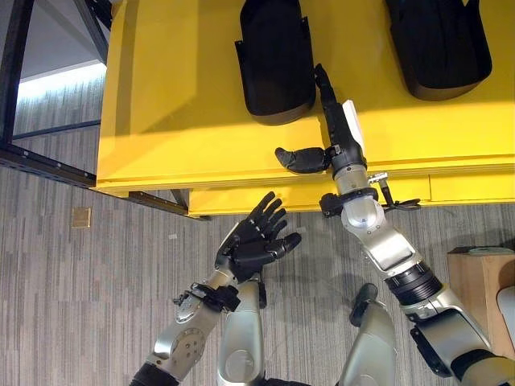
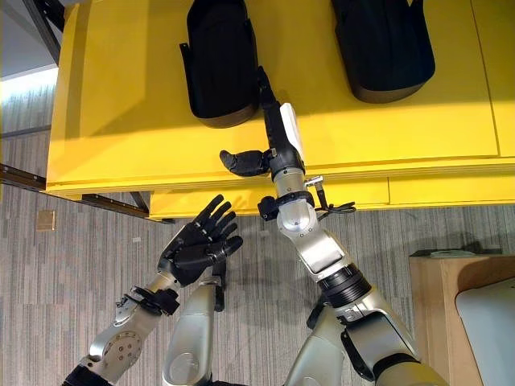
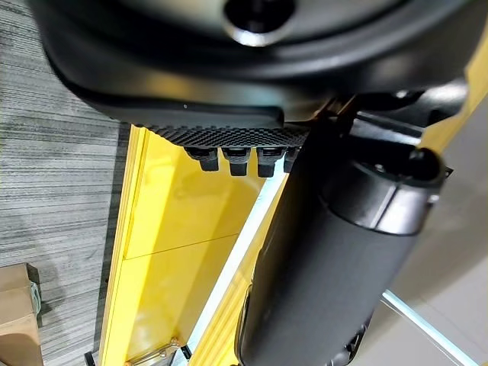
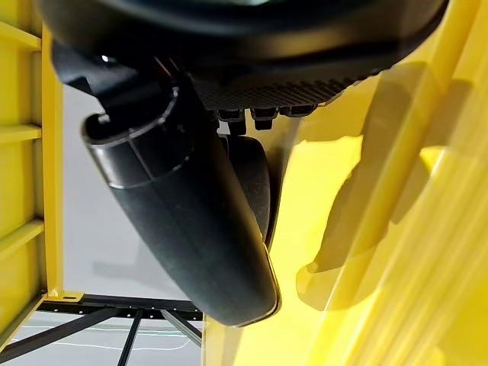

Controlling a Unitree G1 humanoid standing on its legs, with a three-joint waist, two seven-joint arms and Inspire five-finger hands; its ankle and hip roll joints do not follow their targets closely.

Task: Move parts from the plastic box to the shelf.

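Two black moulded parts lie on the yellow shelf: one at the middle, one at the far right. My right hand reaches over the shelf's front edge with straight fingers and the thumb spread sideways. It is open and holds nothing, and its fingertips lie right beside the middle part's near right corner. My left hand hovers over the floor in front of the shelf, open and holding nothing, its fingertips near the shelf's front.
A wooden crate stands at the lower right with a pale grey container on it. A dark metal frame runs along the left side. Grey striped carpet covers the floor before the shelf.
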